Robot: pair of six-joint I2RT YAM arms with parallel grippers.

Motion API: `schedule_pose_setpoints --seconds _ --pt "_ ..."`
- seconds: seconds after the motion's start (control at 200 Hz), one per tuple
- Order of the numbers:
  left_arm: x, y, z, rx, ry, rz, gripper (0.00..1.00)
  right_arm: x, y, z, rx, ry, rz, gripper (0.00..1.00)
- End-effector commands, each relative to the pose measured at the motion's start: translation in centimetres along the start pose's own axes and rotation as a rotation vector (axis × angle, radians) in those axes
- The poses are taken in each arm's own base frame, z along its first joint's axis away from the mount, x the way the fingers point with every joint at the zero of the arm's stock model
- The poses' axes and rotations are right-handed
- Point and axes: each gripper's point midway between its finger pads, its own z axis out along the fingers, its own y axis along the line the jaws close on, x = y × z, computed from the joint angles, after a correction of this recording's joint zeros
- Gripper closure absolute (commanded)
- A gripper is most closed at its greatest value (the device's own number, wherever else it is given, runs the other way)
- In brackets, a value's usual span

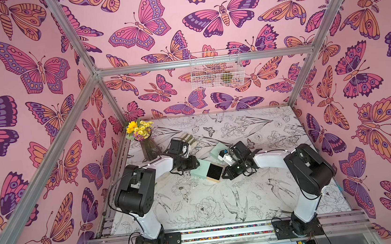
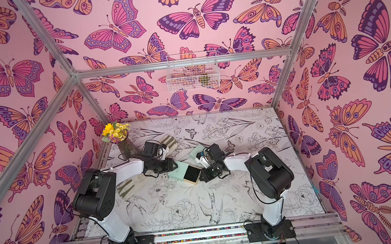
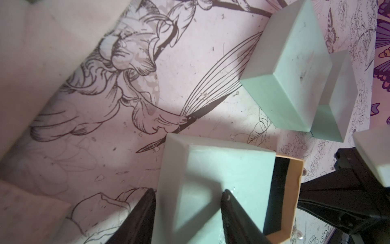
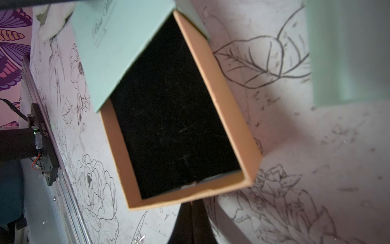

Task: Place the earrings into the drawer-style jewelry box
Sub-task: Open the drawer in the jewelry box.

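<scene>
left gripper (image 3: 187,191): one finger on each side of the mint sleeve (image 3: 232,169), clamped on it, about half open.
right gripper (image 4: 191,210): jaws together. Tips sit right at the drawer's front wall; can't tell if they touch or pinch anything.
mint sleeve: between the left fingers, lying flat on the floral-print table (image 1: 197,200).
drawer (image 4: 223,105): tan card, slid most of the way out of the sleeve toward the right gripper, with the black lining facing up. Its open end is just ahead of the right fingertips.
earrings: small glossy beads (image 3: 303,172) lie on the table just beside the drawer's tan wall, on the right gripper's side. They're too small to confirm as the earrings.
mint boxes (image 3: 295,63): two, touching each other, well ahead of the left gripper and apart from the sleeve.
vase of yellow flowers (image 1: 142,137): past the left gripper, at the table's far corner.
</scene>
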Motion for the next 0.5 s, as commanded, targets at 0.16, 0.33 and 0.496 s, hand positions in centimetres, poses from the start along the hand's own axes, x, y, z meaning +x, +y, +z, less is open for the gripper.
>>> schedule_pose_setpoints --seconds 0.16,0.33,0.496 --pt "2.7 2.4 0.5 -0.106 0.090 -0.027 0.44 0.5 -0.3 -0.3 0.012 0.020 0.020 0.86" --pt "1.5 1.4 0.0 -0.079 0.062 -0.034 0.40 0.9 -0.2 -0.8 0.025 0.018 0.021 0.78" --pt "-0.7 0.0 -1.8 -0.067 -0.008 -0.033 0.34 0.9 0.1 -2.4 0.056 -0.013 0.035 0.74"
